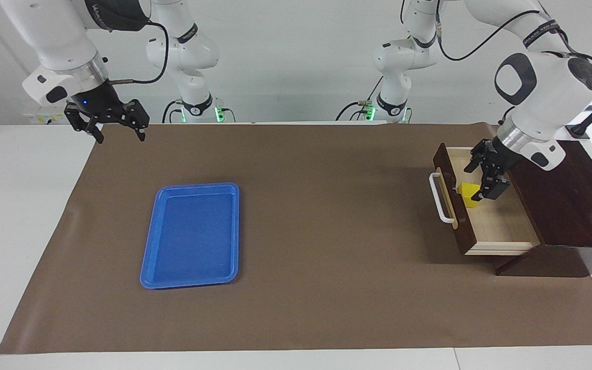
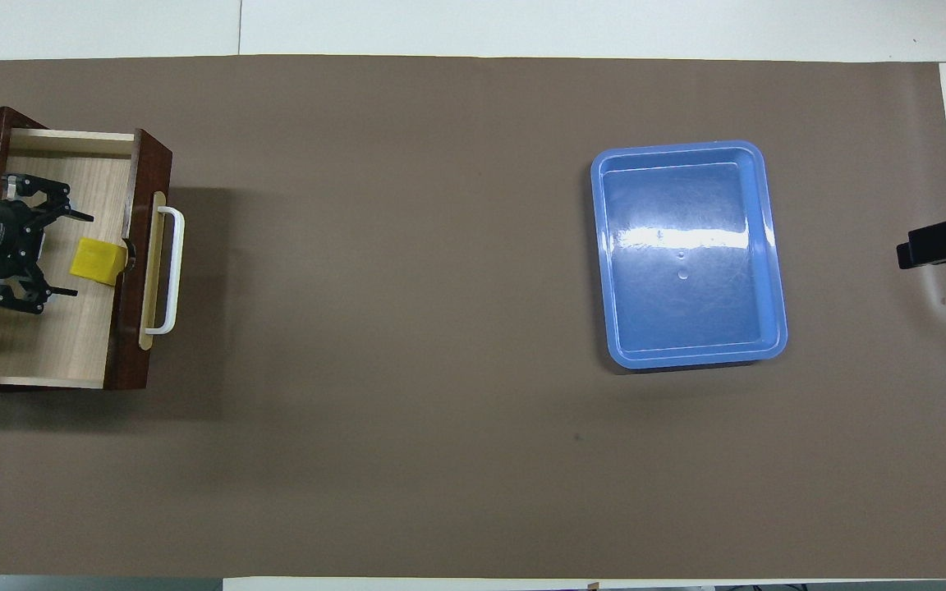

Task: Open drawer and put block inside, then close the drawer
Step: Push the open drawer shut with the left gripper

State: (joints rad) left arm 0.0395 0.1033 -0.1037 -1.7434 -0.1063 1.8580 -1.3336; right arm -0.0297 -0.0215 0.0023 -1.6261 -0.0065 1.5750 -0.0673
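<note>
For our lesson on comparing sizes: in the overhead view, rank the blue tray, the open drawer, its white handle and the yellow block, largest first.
1. Blue tray
2. Drawer
3. White handle
4. Yellow block

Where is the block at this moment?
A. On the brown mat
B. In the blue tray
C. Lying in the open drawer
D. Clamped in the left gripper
C: the block lies on the floor of the open drawer, just inside its front panel, with the left gripper open around empty space.
</note>
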